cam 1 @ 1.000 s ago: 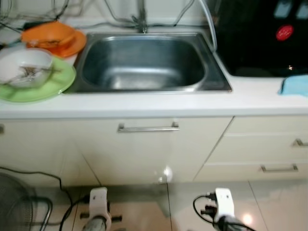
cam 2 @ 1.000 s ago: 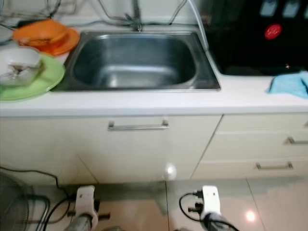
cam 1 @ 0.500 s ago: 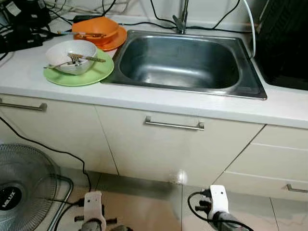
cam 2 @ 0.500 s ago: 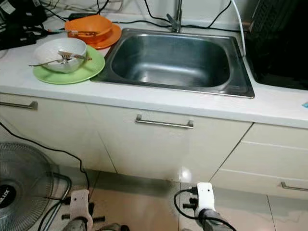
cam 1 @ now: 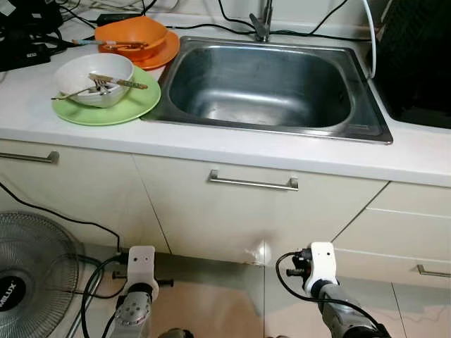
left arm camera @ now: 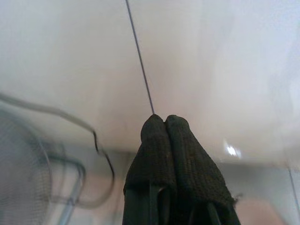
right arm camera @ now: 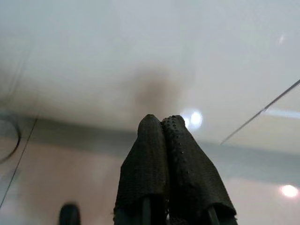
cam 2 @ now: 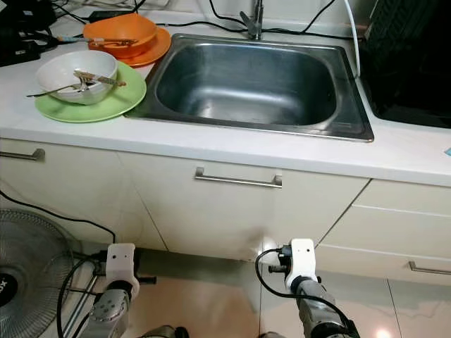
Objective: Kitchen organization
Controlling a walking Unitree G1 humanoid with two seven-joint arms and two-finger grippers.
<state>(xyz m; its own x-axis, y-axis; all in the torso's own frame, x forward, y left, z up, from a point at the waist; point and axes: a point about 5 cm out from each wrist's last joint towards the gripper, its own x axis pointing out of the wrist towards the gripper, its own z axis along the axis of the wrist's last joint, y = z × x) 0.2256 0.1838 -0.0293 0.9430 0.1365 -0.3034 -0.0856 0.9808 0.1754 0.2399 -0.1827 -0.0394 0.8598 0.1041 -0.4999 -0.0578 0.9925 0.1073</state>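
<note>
Both grippers idle, low in front of the cabinet doors: left gripper (left arm camera: 164,123) has fingers pressed together, holding nothing, aimed at the cabinet front; right gripper (right arm camera: 161,123) same, tips together, nothing held. Arms hang near the tiled floor (cam 1: 211,303).

Dishes sit on the white countertop (cam 1: 232,144), left of the steel sink (cam 1: 264,84). White bowl (cam 1: 94,79) with fork and other cutlery rests on a green plate (cam 1: 109,109), just beside the sink rim. Behind it, an orange bowl (cam 1: 131,35) on an orange plate (cam 1: 158,53). Sink basin holds no dishes. Faucet (cam 1: 262,24) at the back edge. Standing fan (cam 1: 28,282) on the floor to the left.
</note>
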